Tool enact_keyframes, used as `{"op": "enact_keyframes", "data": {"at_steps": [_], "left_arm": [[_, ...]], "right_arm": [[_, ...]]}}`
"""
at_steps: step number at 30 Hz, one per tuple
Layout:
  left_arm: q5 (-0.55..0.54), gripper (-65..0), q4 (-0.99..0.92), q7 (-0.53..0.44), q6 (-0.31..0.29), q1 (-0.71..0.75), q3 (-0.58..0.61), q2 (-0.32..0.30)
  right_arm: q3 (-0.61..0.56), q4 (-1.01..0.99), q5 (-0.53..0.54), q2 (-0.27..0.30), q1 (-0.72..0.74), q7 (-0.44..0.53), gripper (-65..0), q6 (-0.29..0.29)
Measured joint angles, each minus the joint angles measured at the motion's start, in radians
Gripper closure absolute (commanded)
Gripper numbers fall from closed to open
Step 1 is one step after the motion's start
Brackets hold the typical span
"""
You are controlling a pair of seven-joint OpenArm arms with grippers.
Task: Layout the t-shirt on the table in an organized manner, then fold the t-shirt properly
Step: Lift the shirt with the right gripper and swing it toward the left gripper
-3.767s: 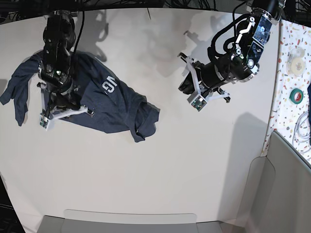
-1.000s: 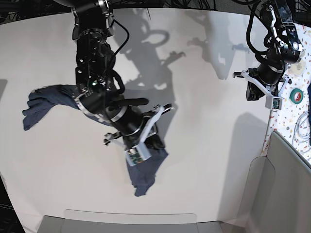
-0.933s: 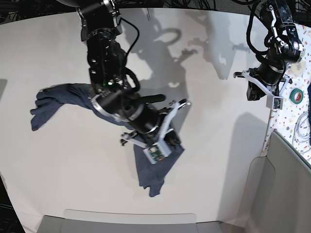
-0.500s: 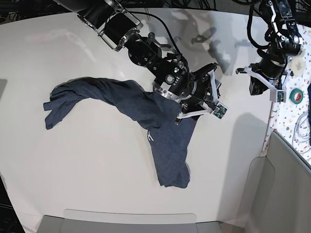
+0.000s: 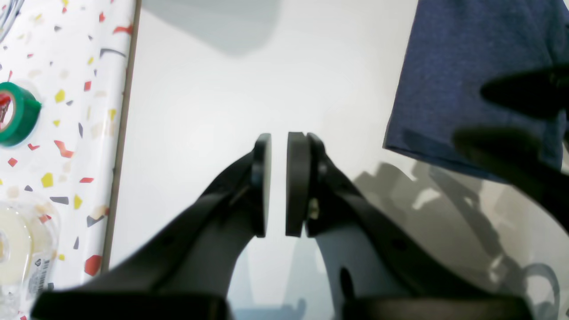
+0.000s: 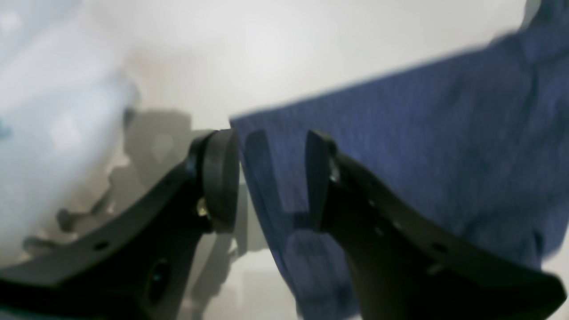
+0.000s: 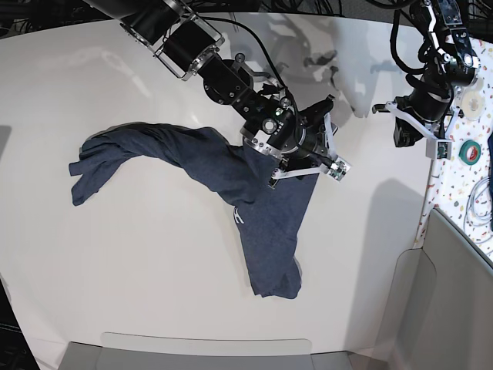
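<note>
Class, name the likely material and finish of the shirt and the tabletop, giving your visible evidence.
T-shirt: soft knitted fabric, probably cotton or a blend, matt; it creases and bunches, with a faintly mottled navy surface.

Tabletop: smooth white sheet, perhaps laminate, low sheen; it shows only soft-edged shadows.

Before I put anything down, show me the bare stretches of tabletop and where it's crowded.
Bare: the tabletop below the navy T-shirt's left part, and the strip between its lettered part and the gray panel. Crowded: the shirt's upper right, under the right gripper.
</note>
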Motion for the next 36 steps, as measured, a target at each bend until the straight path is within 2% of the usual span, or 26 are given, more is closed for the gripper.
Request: {"op": "enact_keyframes", "data": {"at_steps": [3, 5, 8, 13, 15, 22, 27, 28, 30, 31, 34, 35, 36], "left_arm": [[0.000, -5.1, 0.000, -0.002, 0.000, 0.003, 0.000, 0.000], [0.000, -5.1, 0.000, -0.002, 0.000, 0.008, 0.000, 0.000], [-0.001, -5.1, 0.000, -0.001, -0.003, 0.018, 0.000, 0.001], [0.000, -5.1, 0.000, -0.001, 0.000, 0.019, -0.001, 0.000], [-0.001, -5.1, 0.000, -0.002, 0.000, 0.019, -0.001, 0.000], [0.000, -5.1, 0.000, -0.001, 0.000, 0.020, 0.002, 0.001], [0.000, -5.1, 0.000, 0.000, 0.000, 0.021, -0.002, 0.021], [0.000, -5.1, -0.001, 0.005, 0.000, 0.020, -0.002, 0.023], [-0.001, -5.1, -0.001, -0.003, 0.000, 0.020, -0.002, 0.023], [-0.001, -5.1, -0.001, -0.003, 0.000, 0.020, -0.002, 0.023], [0.000, -5.1, -0.001, -0.001, 0.000, 0.020, -0.003, 0.022], [0.000, -5.1, -0.001, -0.001, 0.000, 0.020, -0.003, 0.022], [0.000, -5.1, -0.001, -0.001, 0.000, 0.020, -0.003, 0.023]], "right_arm": [[-0.015, 0.007, -0.066, 0.000, 0.000, -0.037, -23.2, -0.109], [-0.066, 0.006, -0.134, 0.004, 0.006, -0.042, -23.3, -0.137], [-0.133, -0.021, -0.159, -0.006, 0.008, -0.037, -24.9, -0.138], [-0.180, -0.123, -0.161, 0.002, -0.002, -0.032, -39.4, -0.141], [-0.182, -0.130, -0.169, 0.003, -0.003, -0.030, -43.1, -0.144], [-0.190, -0.136, -0.170, -0.002, -0.003, -0.029, -43.4, -0.145], [-0.189, -0.230, -0.179, -0.017, 0.017, 0.079, -43.2, -0.152], [-0.188, -0.262, -0.179, -0.024, 0.023, 0.132, -41.7, -0.154], [-0.187, -0.312, -0.174, -0.035, 0.034, 0.173, -34.7, -0.157], [-0.187, -0.326, -0.171, -0.036, 0.037, 0.197, -29.5, -0.157], [-0.188, -0.339, -0.168, -0.039, 0.034, 0.217, -6.1, -0.150], [-0.188, -0.339, -0.173, -0.039, 0.031, 0.219, -0.7, -0.151], [-0.188, -0.339, -0.175, -0.038, 0.027, 0.220, 0.0, -0.153]]}}
